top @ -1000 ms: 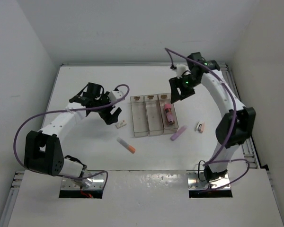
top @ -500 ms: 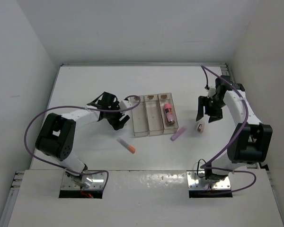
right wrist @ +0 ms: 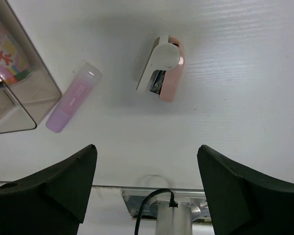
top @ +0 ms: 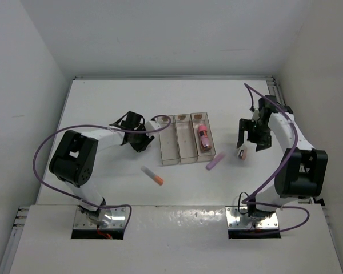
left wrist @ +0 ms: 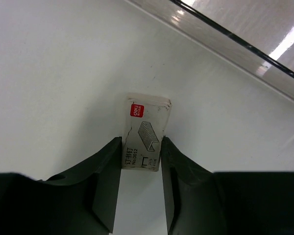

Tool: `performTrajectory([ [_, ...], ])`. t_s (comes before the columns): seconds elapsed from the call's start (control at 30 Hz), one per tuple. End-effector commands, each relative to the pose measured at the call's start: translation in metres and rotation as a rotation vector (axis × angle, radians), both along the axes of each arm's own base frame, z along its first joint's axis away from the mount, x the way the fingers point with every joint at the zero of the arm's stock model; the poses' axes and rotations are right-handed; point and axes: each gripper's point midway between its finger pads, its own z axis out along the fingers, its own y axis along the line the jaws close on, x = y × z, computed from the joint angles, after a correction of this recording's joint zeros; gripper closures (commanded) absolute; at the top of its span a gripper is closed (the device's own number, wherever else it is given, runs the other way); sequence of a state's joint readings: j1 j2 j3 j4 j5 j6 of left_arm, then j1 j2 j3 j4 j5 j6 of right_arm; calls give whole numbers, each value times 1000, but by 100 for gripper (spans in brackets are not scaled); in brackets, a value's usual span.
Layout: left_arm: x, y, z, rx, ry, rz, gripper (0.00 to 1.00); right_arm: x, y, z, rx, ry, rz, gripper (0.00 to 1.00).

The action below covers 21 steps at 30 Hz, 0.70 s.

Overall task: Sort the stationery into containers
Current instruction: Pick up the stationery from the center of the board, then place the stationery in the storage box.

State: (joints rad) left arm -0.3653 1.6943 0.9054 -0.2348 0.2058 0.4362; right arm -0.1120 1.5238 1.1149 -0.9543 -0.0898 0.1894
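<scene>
We saw left gripper (left wrist: 141,146) pinching staple box (left wrist: 147,125) by near end (pivot or slip on lift likely); right gripper (right wrist: 146,152) spread wide, empty, above mini stapler (right wrist: 161,68).

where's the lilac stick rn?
Top external view, right of centre: the lilac stick lies loose on the table just off the containers' near-right corner, between them and the small pink-and-white item.

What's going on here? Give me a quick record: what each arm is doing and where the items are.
Left gripper: shut on small white staple box, on table beside bins
Right gripper: open, above pink-white stapler
Bins: pink-capped cylinder in rightmost; other two look empty
Loose on table: lilac stick, orange-tipped stick
</scene>
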Motion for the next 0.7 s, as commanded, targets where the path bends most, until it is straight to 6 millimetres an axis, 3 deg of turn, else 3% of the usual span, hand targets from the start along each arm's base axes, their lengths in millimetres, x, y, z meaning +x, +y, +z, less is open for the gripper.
performTrajectory([
  [0.0,1,12,-10,57,18,27,67,15,-5,-8,-20,-22,-52,18],
  [0.13,10,14,7,18,23,57,82,23,-7,-20,-27,-12,-65,21],
  [0.33,45,12,84,-145,-89,106,85,28,-2,-40,1,28,-55,23],
  [0.37,53,6,109,-178,-142,90,85,30,-3,-42,1,24,-54,25],
  [0.47,62,-6,146,-234,-210,61,85,30,-5,-53,-11,39,-48,27],
  [0.5,69,-15,167,-261,-246,48,85,30,-5,-55,-13,45,-44,27],
  [0.67,81,-53,209,-362,-280,-26,85,36,0,-70,15,31,-14,32],
])
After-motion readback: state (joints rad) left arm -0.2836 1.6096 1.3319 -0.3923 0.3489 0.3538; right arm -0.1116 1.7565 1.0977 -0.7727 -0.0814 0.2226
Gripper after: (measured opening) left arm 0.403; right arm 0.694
